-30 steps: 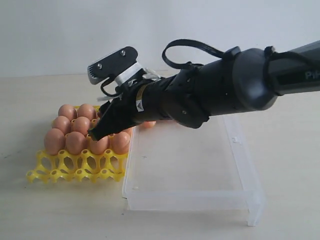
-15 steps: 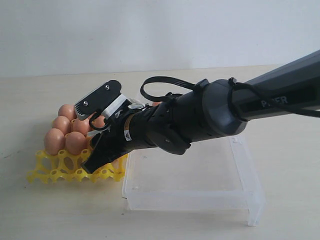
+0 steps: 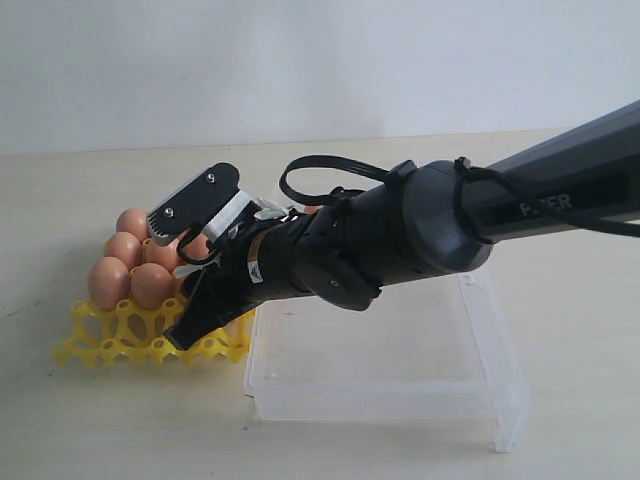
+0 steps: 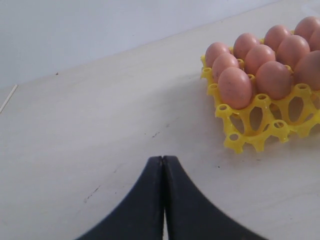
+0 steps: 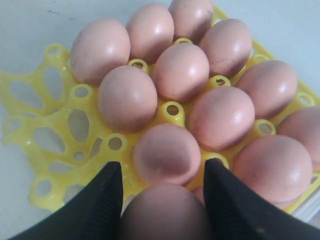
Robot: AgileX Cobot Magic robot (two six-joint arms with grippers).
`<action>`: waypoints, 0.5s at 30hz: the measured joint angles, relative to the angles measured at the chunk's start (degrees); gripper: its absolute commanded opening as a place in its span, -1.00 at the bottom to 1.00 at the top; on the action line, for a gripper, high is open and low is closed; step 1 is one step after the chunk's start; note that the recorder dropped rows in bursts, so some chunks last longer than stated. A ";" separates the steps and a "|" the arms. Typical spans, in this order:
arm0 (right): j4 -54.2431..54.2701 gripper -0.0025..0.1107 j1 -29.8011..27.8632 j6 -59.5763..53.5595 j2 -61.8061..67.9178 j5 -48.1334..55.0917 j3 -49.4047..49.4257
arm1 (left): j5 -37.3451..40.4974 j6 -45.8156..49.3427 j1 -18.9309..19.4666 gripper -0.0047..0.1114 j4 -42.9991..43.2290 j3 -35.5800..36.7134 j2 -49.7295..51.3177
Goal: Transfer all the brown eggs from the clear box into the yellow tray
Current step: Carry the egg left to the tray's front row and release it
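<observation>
The yellow tray (image 3: 100,345) lies left of the clear box (image 3: 400,395), with several brown eggs (image 3: 108,280) filling its far rows. My right gripper (image 3: 172,282) reaches across over the tray's near right part, shut on a brown egg (image 5: 162,212) held between its black fingers (image 5: 102,200) just above the tray (image 5: 30,105) and beside the seated eggs (image 5: 181,70). The arm hides the box's far left part. My left gripper (image 4: 163,159) is shut and empty over bare table, well away from the tray (image 4: 240,142) and its eggs (image 4: 235,87).
The tray's nearest row of cups (image 3: 140,335) shows open holes. The pale tabletop (image 3: 120,420) stretches around tray and box. A white wall (image 3: 320,60) stands behind.
Over the last second my right arm has swung down and left from above the box edge to low over the tray with the egg. In the last half second it hardly moved.
</observation>
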 measured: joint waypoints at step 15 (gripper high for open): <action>0.00 0.11 0.00 -0.84 -2.64 4.37 0.00 | 0.00 0.00 0.00 -0.92 0.00 0.00 0.00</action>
